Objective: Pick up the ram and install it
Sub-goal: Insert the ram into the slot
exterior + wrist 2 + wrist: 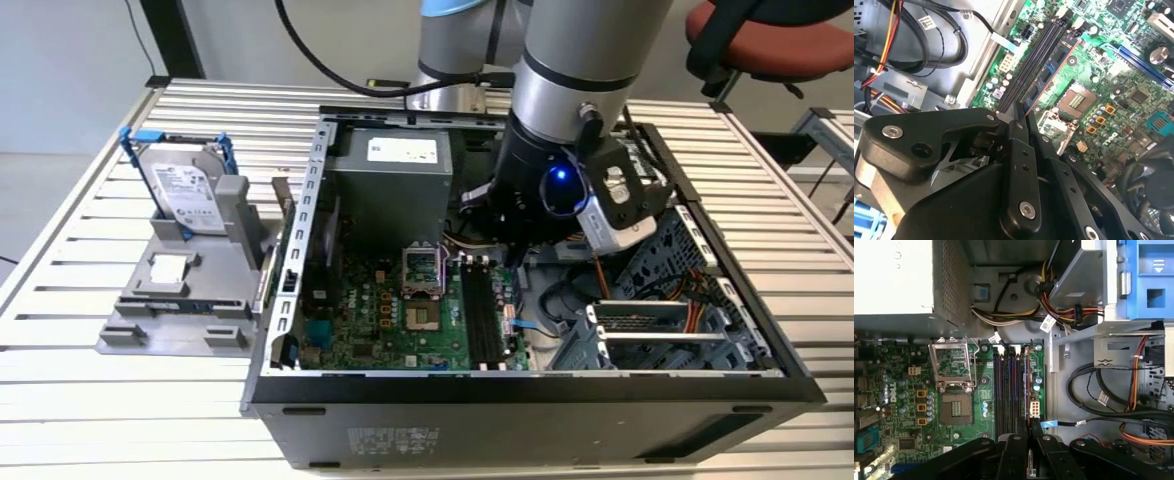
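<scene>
The ram is a thin dark strip with black chips, standing on edge along the long black slots of the motherboard. In the first wrist view the ram shows edge-on, over the slot nearest the cable side. My gripper is shut on the ram's upper edge, fingers pressed together around it, and the gripper sits straight above the slot row. I cannot tell whether the strip is fully seated. In the exterior view the arm's wrist reaches down into the open computer case above the slots.
A power supply fills the case's far end, and the processor socket lies beside the slots. Cable bundles and a drive cage crowd the exterior view's right. A hard drive in a blue frame stands on a grey stand outside the case.
</scene>
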Robot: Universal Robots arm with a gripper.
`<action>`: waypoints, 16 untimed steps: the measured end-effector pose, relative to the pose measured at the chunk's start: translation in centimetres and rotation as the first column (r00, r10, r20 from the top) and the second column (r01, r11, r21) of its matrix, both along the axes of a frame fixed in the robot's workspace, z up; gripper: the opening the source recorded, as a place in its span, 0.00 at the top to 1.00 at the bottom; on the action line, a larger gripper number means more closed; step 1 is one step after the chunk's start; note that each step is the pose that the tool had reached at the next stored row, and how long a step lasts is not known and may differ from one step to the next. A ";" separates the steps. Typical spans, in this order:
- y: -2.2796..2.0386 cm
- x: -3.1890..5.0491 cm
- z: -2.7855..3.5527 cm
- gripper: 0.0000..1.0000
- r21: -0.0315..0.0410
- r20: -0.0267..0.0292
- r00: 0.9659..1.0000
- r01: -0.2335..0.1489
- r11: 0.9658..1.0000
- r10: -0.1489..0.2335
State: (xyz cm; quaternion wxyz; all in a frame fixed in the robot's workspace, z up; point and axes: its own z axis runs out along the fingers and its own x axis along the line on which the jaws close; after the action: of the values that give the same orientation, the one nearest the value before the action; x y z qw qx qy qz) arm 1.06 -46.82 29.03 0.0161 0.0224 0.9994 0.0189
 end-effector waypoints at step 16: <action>-0.53 0.00 -2.92 1.00 0.000 0.000 1.000 0.004 1.000 -0.004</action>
State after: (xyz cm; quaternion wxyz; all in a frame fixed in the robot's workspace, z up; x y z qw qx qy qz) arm 1.06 -47.35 26.11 0.0162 0.0241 0.9994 0.0190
